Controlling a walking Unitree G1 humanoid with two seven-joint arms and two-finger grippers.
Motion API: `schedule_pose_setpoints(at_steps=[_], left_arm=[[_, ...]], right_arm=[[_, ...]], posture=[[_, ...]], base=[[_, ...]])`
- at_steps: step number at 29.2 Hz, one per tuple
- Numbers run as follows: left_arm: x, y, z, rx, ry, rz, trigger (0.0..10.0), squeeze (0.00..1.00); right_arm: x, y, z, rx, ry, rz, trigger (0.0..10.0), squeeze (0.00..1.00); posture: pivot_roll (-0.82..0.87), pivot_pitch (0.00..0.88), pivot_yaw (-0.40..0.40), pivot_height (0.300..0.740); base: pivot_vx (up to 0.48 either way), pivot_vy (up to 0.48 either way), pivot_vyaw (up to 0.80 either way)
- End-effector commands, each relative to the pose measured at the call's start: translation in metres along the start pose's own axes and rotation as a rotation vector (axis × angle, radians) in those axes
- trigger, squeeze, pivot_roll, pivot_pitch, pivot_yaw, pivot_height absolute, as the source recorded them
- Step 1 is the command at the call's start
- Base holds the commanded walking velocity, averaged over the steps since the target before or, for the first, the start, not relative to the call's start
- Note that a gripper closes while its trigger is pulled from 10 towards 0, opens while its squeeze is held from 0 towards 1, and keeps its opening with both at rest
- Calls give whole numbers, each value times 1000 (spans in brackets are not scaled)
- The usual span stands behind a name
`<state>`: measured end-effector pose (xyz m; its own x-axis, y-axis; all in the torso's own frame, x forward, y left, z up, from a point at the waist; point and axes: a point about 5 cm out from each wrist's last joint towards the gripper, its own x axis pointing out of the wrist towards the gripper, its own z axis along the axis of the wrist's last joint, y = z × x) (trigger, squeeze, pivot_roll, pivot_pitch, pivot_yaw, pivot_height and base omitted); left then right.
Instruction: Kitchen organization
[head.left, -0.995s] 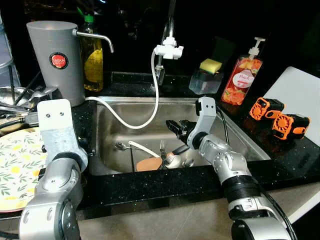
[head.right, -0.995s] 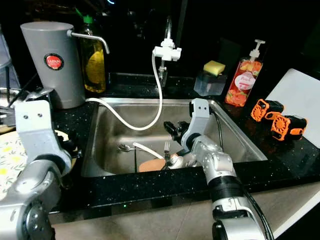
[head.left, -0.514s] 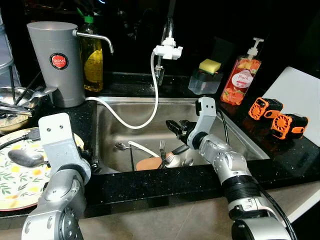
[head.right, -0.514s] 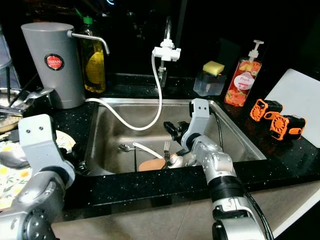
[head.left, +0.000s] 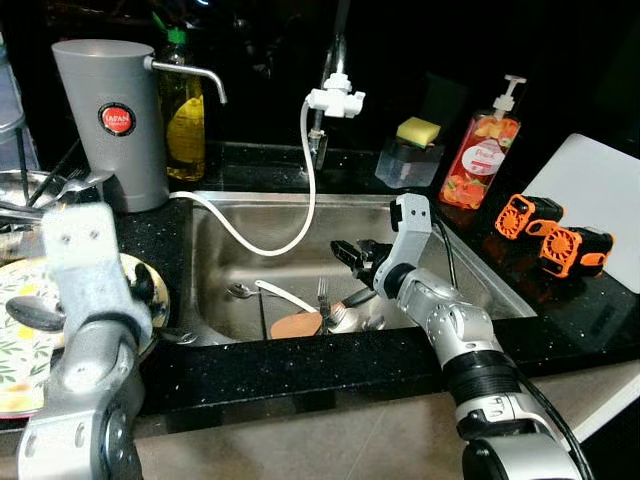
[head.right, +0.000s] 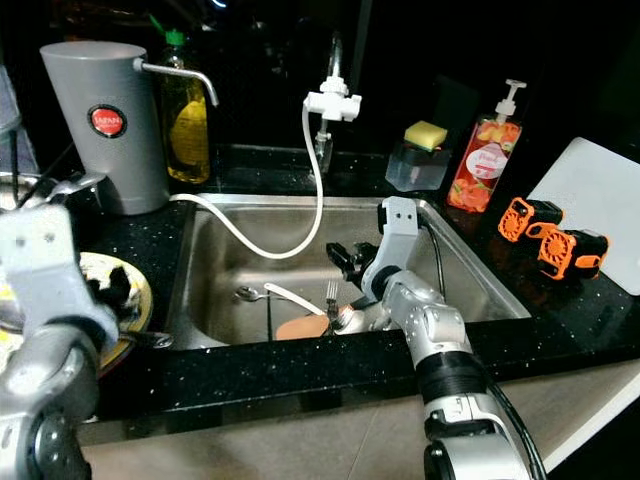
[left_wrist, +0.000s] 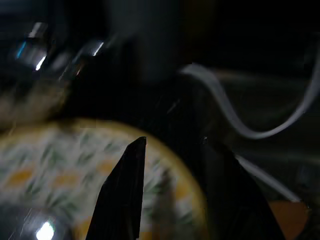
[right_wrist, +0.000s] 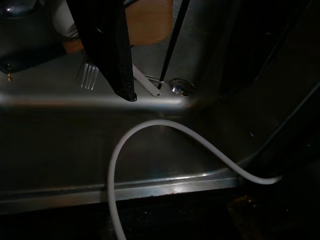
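Observation:
A round floral plate (head.left: 20, 350) lies on the black counter left of the steel sink (head.left: 240, 215). A dark spoon (head.left: 30, 312) rests on the plate. My left gripper (left_wrist: 175, 190) hovers open over the plate's rim nearest the sink, with nothing between its fingers. Over the sink, my right gripper (head.left: 352, 253) is open above a brown wooden spatula (head.left: 295, 325), a fork (head.left: 323, 293), a spoon (head.left: 240, 292) and a thin black stick (right_wrist: 175, 35). It touches none of them.
A white hose (head.left: 300, 200) droops from the tap into the sink. A grey jug (head.left: 110, 120) and an oil bottle (head.left: 185, 110) stand back left, with metal bowls (head.left: 30, 190) beside them. A sponge holder (head.left: 412, 155), soap dispenser (head.left: 480, 150), orange gadgets (head.left: 560, 240) and white board (head.left: 600, 190) stand to the right.
My left arm has swung to the left and now stands over the plate. The dark spoon on the plate came into sight. The right arm has not moved.

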<state>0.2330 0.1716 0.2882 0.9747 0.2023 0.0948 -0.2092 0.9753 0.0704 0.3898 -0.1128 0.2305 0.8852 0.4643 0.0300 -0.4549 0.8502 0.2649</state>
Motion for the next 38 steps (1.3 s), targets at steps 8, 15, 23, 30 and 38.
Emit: schedule_pose_setpoints(at_steps=[8, 15, 23, 30, 38], left_arm=[[5, 21, -4, 13, 32, 148, 10000, 0], [-2, 31, -9, 130, 13, 362, 10000, 0], [-7, 31, -18, 107, 29, 396, 10000, 0], [-7, 15, -26, 36, 69, 351, 10000, 0], [-7, -3, -25, -11, 46, 339, 10000, 0]], right_arm=[[-1, -3, 0, -40, 7, 16, 10000, 0], [-1, 1, -1, -44, 9, 42, 10000, 0], [3, 5, -1, -44, 7, 62, 10000, 0], [4, 7, -2, -43, 9, 72, 10000, 0], [6, 8, -1, -46, 14, 82, 10000, 0]], posture=[[269, 86, -136, 740], [274, 80, -139, 740], [286, 72, -137, 740], [287, 70, -145, 740], [289, 74, -158, 740]], base=[[0, 0, 0], [0, 0, 0], [0, 0, 0], [0, 0, 0], [0, 0, 0]])
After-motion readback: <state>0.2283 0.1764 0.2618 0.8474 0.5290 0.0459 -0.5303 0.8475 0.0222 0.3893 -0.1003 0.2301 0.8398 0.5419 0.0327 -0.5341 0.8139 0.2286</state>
